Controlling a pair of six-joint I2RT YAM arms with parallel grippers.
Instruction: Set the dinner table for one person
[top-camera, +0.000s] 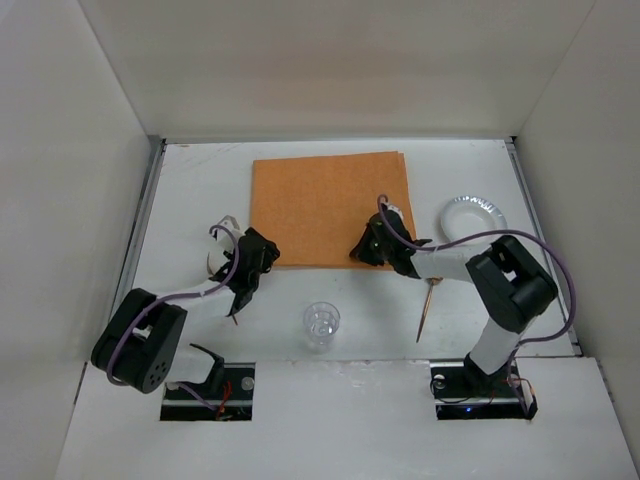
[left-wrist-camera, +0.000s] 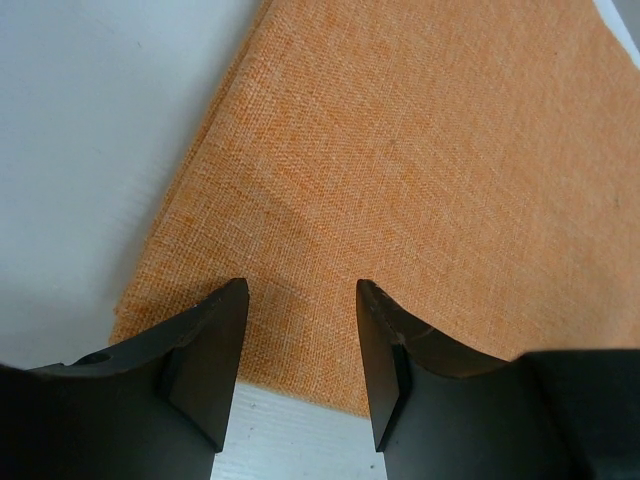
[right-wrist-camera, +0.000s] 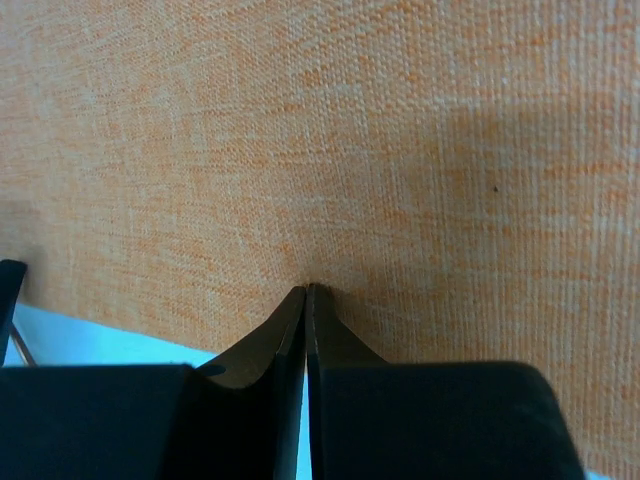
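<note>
The white dinner table (top-camera: 195, 180) carries an orange cloth mat (top-camera: 322, 205) at its middle back. My left gripper (top-camera: 262, 250) hovers at the mat's near left corner. In the left wrist view it (left-wrist-camera: 300, 290) stands open, with the mat's edge (left-wrist-camera: 400, 150) and bare table (left-wrist-camera: 80, 150) between its fingers, and it holds nothing. My right gripper (top-camera: 366, 246) sits at the mat's near edge toward the right. Seen from the right wrist, it (right-wrist-camera: 306, 290) is shut, its tips touching the weave (right-wrist-camera: 350, 120). I cannot tell whether any cloth is pinched.
A clear plastic cup (top-camera: 321, 325) stands near the front, between the arms. A small silvery plate (top-camera: 472, 216) lies right of the mat. A wooden-handled utensil (top-camera: 427, 308) lies beside the right arm. A pale object (top-camera: 222, 240) is partly hidden under the left arm. Metal rails (top-camera: 140, 230) line the sides.
</note>
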